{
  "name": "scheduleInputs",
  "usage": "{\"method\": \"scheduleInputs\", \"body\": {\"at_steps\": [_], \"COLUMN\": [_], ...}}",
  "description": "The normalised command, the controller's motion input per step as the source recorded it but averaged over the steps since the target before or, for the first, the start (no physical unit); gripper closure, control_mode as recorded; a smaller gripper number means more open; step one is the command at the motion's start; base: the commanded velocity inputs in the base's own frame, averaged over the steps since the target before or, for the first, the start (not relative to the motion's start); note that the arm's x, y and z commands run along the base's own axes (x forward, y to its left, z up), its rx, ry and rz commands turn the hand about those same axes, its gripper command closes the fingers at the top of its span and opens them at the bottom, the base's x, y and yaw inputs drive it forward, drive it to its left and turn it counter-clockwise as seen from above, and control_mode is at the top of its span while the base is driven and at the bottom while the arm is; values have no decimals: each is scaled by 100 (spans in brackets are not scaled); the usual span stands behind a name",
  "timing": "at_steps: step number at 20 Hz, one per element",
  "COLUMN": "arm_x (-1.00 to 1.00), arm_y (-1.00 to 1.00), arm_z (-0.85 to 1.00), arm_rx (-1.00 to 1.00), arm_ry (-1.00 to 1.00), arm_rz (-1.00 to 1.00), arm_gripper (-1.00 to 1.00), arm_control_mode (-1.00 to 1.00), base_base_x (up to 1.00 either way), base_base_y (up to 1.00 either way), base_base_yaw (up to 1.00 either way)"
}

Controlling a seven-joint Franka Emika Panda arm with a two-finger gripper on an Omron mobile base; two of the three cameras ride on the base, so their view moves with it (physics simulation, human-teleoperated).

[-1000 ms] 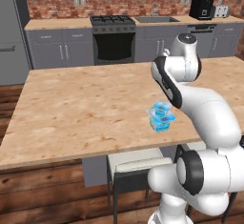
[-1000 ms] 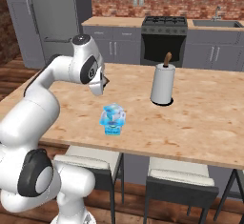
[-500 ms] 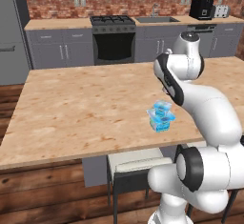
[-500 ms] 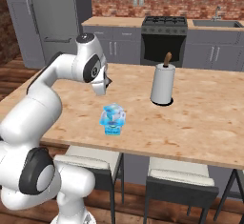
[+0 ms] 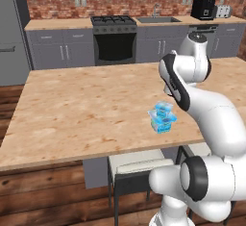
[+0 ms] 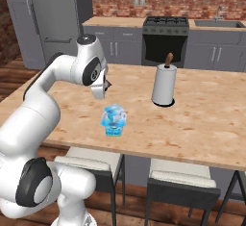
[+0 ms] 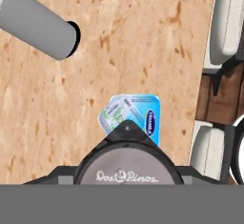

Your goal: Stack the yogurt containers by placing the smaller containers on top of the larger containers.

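A squarish light-blue tub [image 5: 163, 123] [image 6: 113, 126] [image 7: 143, 115] stands near the island's front edge. A small translucent blue cup [image 5: 163, 108] [image 6: 114, 113] [image 7: 114, 115] sits on top of it. My gripper [image 6: 104, 87] hangs a little above and behind this stack, pointing down. It is shut on a tiny dark round cup [image 7: 127, 168] marked "Dos Pinos", which covers the fingertips in the hand view. In that view the stack lies just beyond the dark cup's edge.
A tall white paper roll [image 6: 163, 86] [image 7: 39, 26] stands on the wooden island [image 5: 72, 109] to the right of the stack. Grey stools [image 6: 178, 186] [image 5: 137, 168] [image 7: 228, 25] are tucked under the front edge. A stove and counters line the back wall.
The arm has shifted slightly sideways above the stack with the dark cup still in the gripper. The tub and blue cup have not moved.
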Motion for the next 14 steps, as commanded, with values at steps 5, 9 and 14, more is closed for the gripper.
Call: {"method": "scheduleInputs", "body": {"at_steps": [5, 9, 14], "arm_x": [0, 0, 0], "arm_y": [0, 0, 0], "arm_z": [0, 0, -6], "arm_rx": [0, 0, -1], "arm_ry": [0, 0, 0], "arm_rz": [0, 0, 0], "arm_gripper": [100, 100, 100], "arm_control_mode": [-100, -100, -100], "base_base_x": [0, 0, 0], "base_base_y": [0, 0, 0], "base_base_yaw": [0, 0, 0]}}
